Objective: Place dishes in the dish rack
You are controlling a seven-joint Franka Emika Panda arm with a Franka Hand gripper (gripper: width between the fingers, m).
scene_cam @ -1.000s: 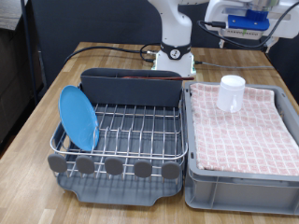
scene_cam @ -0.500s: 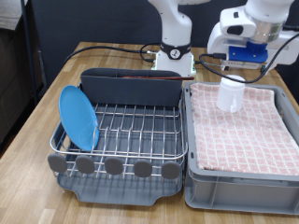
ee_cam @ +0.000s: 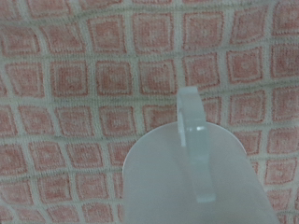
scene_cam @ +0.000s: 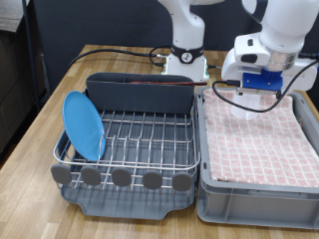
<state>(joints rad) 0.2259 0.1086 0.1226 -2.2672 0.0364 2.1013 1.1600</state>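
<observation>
The white mug (scene_cam: 242, 108) stands on the pink checkered cloth in the grey bin (scene_cam: 261, 187), its upper part hidden behind my hand. My gripper (scene_cam: 254, 92) hangs right above it. The wrist view shows the mug (ee_cam: 163, 187) from above with its handle (ee_cam: 192, 126); no fingers show there. The blue plate (scene_cam: 84, 124) stands on edge at the exterior view's left end of the dish rack (scene_cam: 140, 149). The reddish-brown wooden spoon (scene_cam: 150, 86) lies along the grey caddy (scene_cam: 140, 98) at the rack's back.
The rack and bin sit side by side on a wooden table (scene_cam: 60, 95). Black cables (scene_cam: 130, 55) run across the table behind the rack near the robot base (scene_cam: 186, 62). The rack's wire grid beside the plate holds nothing.
The arm has come in from the exterior view's upper right and dropped down over the mug, now covering its upper part. Plate, spoon and rack have not moved.
</observation>
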